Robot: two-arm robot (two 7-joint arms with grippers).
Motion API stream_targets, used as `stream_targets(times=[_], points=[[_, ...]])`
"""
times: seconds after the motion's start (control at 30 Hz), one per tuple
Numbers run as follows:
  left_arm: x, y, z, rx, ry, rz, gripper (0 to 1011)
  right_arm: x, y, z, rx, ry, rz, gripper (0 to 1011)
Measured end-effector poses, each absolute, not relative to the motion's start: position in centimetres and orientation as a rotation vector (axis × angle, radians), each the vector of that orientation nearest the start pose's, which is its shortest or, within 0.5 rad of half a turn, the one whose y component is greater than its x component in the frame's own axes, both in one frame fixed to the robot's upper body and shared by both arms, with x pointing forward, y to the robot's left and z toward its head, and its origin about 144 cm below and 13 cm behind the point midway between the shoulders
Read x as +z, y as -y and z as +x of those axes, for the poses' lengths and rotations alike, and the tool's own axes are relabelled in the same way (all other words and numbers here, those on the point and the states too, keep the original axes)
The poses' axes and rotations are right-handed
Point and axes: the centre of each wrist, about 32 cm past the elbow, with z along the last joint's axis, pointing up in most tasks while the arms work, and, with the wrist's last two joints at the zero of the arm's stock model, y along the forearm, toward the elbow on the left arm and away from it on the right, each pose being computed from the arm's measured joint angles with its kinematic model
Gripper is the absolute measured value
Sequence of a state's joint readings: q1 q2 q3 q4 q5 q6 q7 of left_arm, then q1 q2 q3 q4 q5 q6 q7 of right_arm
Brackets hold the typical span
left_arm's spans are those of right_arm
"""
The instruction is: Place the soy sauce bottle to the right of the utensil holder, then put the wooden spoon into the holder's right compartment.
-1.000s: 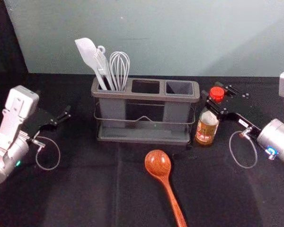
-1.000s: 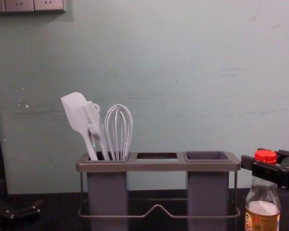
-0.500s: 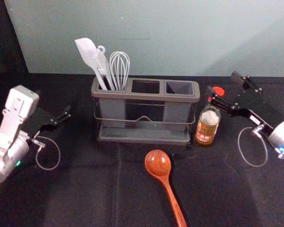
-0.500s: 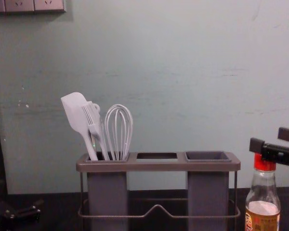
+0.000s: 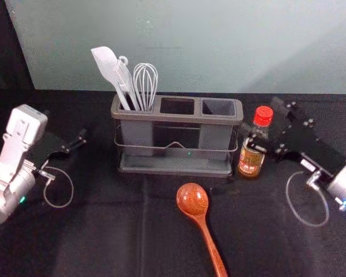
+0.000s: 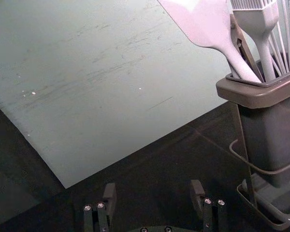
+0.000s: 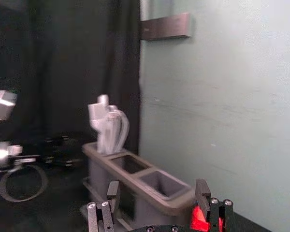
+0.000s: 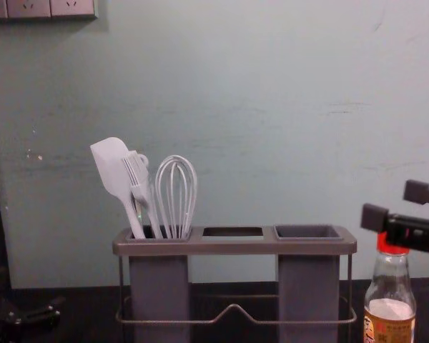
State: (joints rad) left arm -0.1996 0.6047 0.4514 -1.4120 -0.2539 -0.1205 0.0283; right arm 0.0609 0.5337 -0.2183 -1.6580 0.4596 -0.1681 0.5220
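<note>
Clearly, the soy sauce bottle stands upright on the desk, near the utensil holder at its 3 o'clock (head view, 12 o'clock toward the wall). The right gripper is at the bottle, its arm entering from 4 o'clock. Its fingers are parted, with the red cap beside one of them in the right wrist view; the bottle is not clamped. In the chest view, one finger crosses in front of the cap's upper part; whether it touches cannot be told.

The wooden spoon lies on the desk between 5 and 6 o'clock of the holder, bowl nearest it, handle pointing to 5 o'clock. The holder's left compartment, on its 9 o'clock side, bears a spatula, a pastry brush and a whisk, heads up; the spatula leans toward 11 o'clock in the chest view.

The left gripper is parked apart from the holder, at its 9 o'clock; the left wrist view shows its fingers spread, grasping nothing.
</note>
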Motion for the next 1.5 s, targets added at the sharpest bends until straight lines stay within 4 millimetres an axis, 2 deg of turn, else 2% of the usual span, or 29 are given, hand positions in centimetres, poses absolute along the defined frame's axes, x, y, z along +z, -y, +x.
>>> stream_targets(times=[0.3,0.4,0.67,0.83,1.13,1.5], points=[[114.0,-31.0,48.9,1.248,0.285,0.305,1005,118.2,27.7,45.4,-0.652,0.181,0.014,1002],[114.0,-31.0,48.9,1.248,0.285,0.304,1005,117.2,26.4,45.0,-0.604,0.151,-0.009,1002],[114.0,-31.0,48.9,1.248,0.285,0.304,1005,114.6,24.6,44.7,-0.566,0.079,-0.054,1002],[114.0,-31.0,48.9,1.248,0.285,0.304,1005,113.5,23.8,44.3,-0.602,0.007,-0.126,1002],[114.0,-31.0,48.9,1.248,0.285,0.304,1005,114.4,22.5,43.5,-0.692,0.002,-0.28,1002],[114.0,-31.0,48.9,1.248,0.285,0.304,1005,116.2,22.6,43.2,-0.712,0.005,-0.294,1002]])
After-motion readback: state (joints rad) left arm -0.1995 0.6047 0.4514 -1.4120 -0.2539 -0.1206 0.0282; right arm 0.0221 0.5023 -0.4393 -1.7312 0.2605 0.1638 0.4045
